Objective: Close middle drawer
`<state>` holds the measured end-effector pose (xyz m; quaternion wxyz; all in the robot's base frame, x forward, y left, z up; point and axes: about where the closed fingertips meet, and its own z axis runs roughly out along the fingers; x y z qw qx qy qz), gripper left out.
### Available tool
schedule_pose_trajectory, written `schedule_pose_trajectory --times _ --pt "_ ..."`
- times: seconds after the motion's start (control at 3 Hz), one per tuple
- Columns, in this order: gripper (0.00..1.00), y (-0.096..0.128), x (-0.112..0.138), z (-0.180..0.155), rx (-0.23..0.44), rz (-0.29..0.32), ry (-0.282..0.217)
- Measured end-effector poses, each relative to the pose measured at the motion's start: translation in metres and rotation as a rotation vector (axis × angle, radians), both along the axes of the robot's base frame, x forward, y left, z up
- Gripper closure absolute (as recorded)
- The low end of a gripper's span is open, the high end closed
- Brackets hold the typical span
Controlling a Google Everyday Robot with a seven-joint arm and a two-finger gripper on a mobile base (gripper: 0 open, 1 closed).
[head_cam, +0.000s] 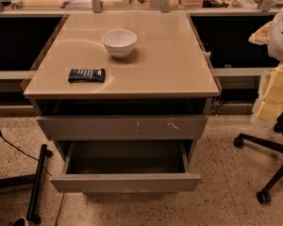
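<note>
The middle drawer (125, 182) is pulled well out at the bottom of the grey cabinet. Its plain flat front faces me, and its deep dark-grey interior (125, 157) looks empty. Above it sits a grey front with whitish scratches (122, 126), standing slightly out from the cabinet body, with a dark gap over it under the tabletop. My gripper is partly in view at the right edge of the camera view.
On the beige cabinet top (170, 65) stand a white bowl (119, 42) and a dark blue snack packet (86, 75). A black stand leg (37, 182) with a cable lies on the speckled floor at left. An office chair base with castors (264, 166) is at right.
</note>
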<state>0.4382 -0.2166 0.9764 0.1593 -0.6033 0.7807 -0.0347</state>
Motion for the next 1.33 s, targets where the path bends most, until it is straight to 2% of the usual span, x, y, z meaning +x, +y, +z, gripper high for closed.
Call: schedule_pose_trajectory --times 0.33,0.67,1.0,1.33 --pt "0.00 0.000 0.000 0.000 0.000 0.000 0.000" --pt "0.00 -0.002 -0.005 -0.013 0.030 -0.005 -0.005" --pt "0.00 0.011 -0.025 -0.050 0.129 0.029 -0.017" --pt "0.00 0.033 -0.041 -0.130 0.317 0.012 0.032"
